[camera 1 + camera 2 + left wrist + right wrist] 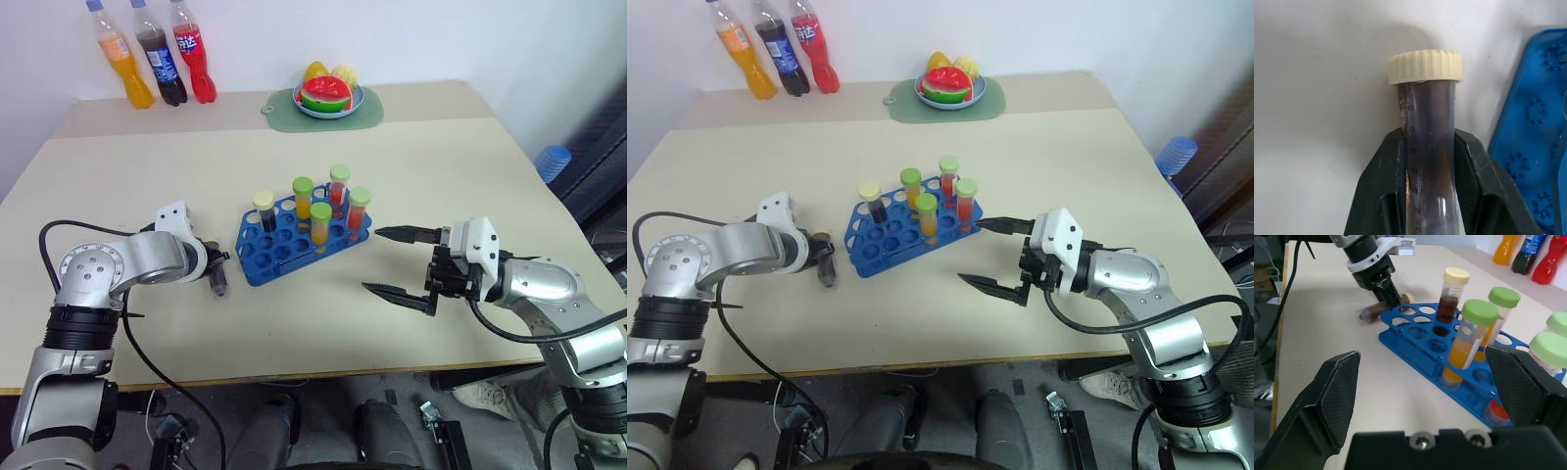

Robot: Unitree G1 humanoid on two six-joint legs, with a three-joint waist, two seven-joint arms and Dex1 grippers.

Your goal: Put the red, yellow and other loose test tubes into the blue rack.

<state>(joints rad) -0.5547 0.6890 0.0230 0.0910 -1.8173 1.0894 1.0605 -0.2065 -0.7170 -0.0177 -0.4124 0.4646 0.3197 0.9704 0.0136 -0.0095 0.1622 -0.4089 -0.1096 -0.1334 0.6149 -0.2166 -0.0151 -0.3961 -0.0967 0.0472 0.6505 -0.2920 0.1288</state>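
On your beige table (421, 196) the blue rack (294, 245) holds five tubes; your left gripper (214, 266) beside it clamps one dark tube (1429, 161); right gripper (400, 262) gapes empty.

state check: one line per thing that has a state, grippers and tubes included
left gripper: shut on dark tube
dark tube: capped, lying on table beside rack
right gripper: open, empty
blue rack: five capped tubes upright, other holes free
soda bottles: upright, capped
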